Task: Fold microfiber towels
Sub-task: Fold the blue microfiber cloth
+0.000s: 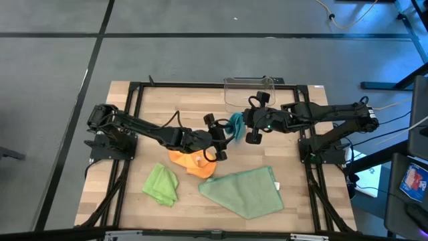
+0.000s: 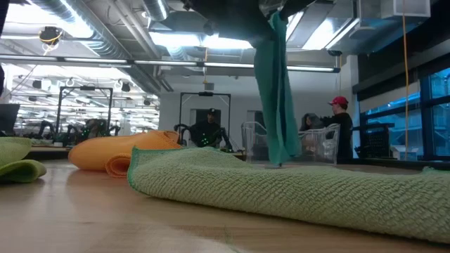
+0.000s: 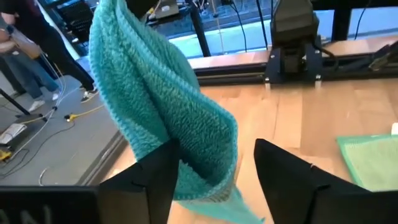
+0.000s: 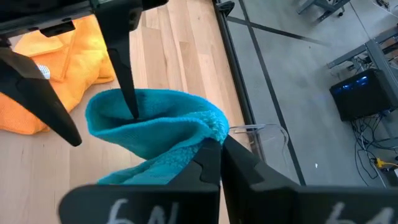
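Both arms meet at frame centre: the right gripper (image 1: 249, 127) and left gripper (image 1: 219, 137) flank the teal towel (image 1: 236, 124), bunched between them. Below lies the orange towel (image 1: 190, 163); the lime towel (image 1: 162, 185) sits lower left, the sage towel (image 1: 245, 191) lower right. The clear bin (image 1: 249, 91) stands top centre.

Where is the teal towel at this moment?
The teal towel hangs above mid-table, pinched by the right gripper, with the open left gripper around its lower fold; the orange towel lies nearest.
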Controlling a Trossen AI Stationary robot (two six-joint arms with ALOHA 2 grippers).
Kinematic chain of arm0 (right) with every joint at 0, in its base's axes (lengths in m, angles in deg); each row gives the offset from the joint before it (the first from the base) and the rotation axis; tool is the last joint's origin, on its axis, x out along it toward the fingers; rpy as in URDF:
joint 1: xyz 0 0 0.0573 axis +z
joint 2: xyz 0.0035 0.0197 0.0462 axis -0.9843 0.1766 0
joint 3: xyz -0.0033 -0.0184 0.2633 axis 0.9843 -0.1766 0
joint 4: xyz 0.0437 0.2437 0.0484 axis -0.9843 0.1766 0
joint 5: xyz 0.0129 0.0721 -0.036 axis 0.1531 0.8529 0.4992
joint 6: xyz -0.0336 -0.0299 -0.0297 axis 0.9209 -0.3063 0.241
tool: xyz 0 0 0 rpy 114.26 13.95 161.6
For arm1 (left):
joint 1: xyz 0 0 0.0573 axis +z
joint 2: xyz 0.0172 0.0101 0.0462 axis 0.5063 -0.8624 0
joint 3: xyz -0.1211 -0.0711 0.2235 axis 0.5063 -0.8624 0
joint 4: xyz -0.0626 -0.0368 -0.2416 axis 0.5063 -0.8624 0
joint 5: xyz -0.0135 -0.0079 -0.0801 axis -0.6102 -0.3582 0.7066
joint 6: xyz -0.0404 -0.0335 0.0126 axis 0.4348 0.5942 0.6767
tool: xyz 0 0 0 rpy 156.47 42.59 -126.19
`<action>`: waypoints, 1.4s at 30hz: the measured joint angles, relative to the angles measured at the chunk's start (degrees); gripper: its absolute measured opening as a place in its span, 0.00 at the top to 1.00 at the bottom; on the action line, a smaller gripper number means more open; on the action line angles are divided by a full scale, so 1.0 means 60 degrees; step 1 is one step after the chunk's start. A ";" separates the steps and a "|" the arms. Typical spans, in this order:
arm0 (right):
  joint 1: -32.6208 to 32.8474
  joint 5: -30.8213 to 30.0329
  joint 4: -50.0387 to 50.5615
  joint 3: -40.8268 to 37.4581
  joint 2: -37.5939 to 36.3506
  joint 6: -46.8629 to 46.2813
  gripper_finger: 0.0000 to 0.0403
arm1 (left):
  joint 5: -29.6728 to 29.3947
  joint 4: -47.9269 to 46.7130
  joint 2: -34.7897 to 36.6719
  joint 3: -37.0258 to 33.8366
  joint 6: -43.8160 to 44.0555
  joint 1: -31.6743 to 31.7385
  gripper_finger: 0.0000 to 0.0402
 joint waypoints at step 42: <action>-0.0034 -0.0015 0.1339 -0.0011 -0.0004 0.0015 0.98 | -0.0257 -0.2243 0.0350 0.0000 -0.1941 -0.0258 1.00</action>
